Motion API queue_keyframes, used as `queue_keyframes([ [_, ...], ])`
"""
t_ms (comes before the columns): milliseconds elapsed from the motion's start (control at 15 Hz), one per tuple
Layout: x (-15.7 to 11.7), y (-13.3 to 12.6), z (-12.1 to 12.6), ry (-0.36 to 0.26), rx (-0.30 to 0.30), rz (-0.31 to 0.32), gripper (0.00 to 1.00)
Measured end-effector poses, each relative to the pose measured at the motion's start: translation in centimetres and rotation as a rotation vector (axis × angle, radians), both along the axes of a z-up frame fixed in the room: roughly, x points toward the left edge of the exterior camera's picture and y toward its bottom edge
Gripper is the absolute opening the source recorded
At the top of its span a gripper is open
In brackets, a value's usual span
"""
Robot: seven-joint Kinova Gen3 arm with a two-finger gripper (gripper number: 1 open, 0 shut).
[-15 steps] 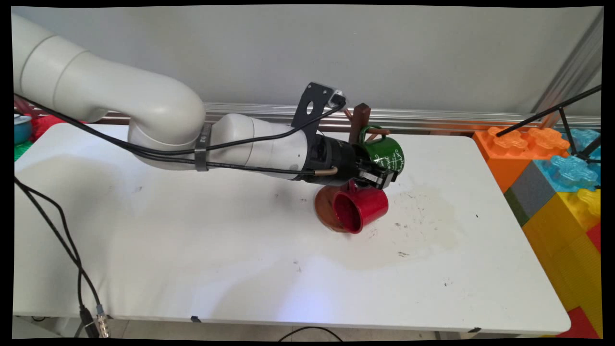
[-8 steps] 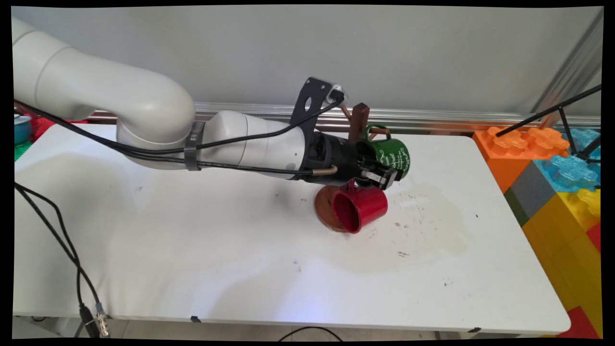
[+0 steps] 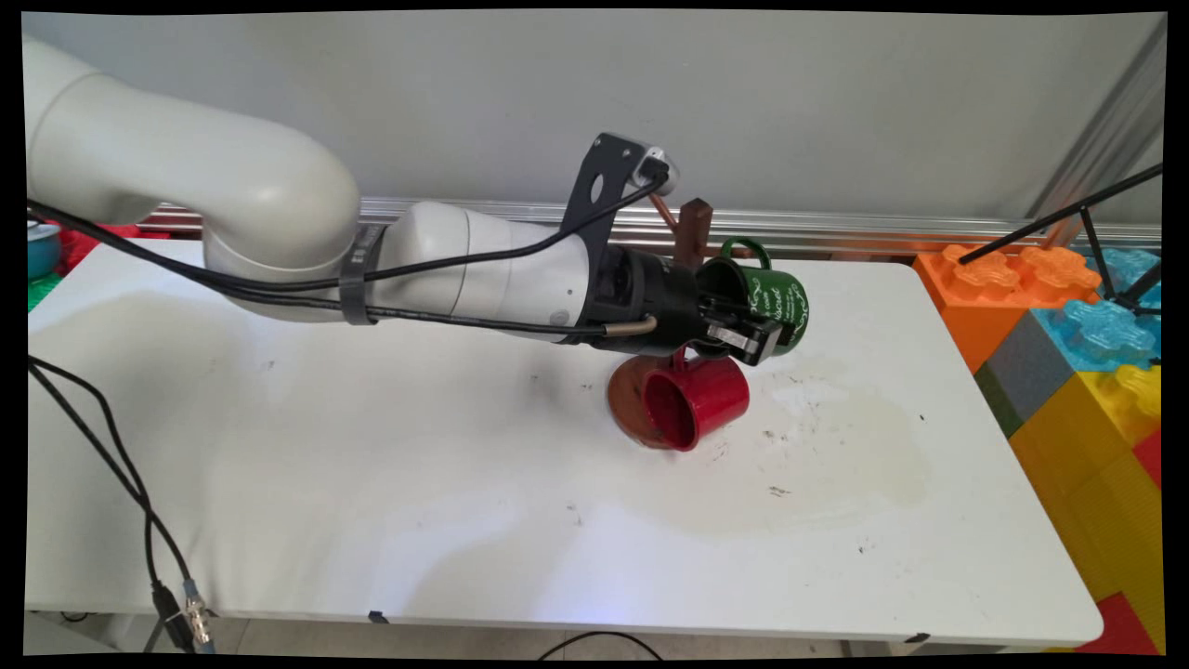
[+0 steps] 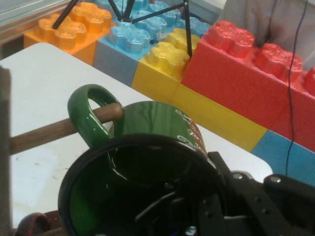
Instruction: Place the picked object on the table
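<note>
My gripper (image 3: pixel 743 336) is shut on the rim of a green mug (image 3: pixel 769 299), one finger inside the cup and one outside. The mug lies on its side in the air, right of the brown mug tree's post (image 3: pixel 693 238). In the hand view the green mug (image 4: pixel 152 123) fills the middle, and its handle (image 4: pixel 83 115) still loops round the tip of a wooden peg (image 4: pixel 54 131). A red mug (image 3: pixel 699 400) hangs on a lower peg just under the gripper, above the tree's round base (image 3: pixel 624 401).
Big toy bricks (image 3: pixel 1068 316) in orange, blue, yellow and red stand against the table's right edge. Black tripod legs (image 3: pixel 1068 218) rise over them. A metal rail (image 3: pixel 836 228) runs along the table's back. A blue pot (image 3: pixel 42 246) sits at the far left.
The gripper has carried the green mug to the right and a little up, away from the tree's post. The red mug has stayed on its peg.
</note>
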State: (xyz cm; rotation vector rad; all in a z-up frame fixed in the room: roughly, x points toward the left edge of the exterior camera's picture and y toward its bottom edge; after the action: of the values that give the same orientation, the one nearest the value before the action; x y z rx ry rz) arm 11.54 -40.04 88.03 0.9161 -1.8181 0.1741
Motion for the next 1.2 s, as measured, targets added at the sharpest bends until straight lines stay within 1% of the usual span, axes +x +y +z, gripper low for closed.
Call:
queue_keyframes([
  [267,0.1,0.9,0.7,0.004,-0.002,-0.018,0.0],
  [733,1.0,3.3,2.1,0.002,-0.008,-0.066,0.0],
  [933,1.8,4.3,2.7,-0.016,-0.017,-0.098,0.0],
  [1200,3.7,5.3,3.3,-0.061,-0.035,-0.145,0.0],
])
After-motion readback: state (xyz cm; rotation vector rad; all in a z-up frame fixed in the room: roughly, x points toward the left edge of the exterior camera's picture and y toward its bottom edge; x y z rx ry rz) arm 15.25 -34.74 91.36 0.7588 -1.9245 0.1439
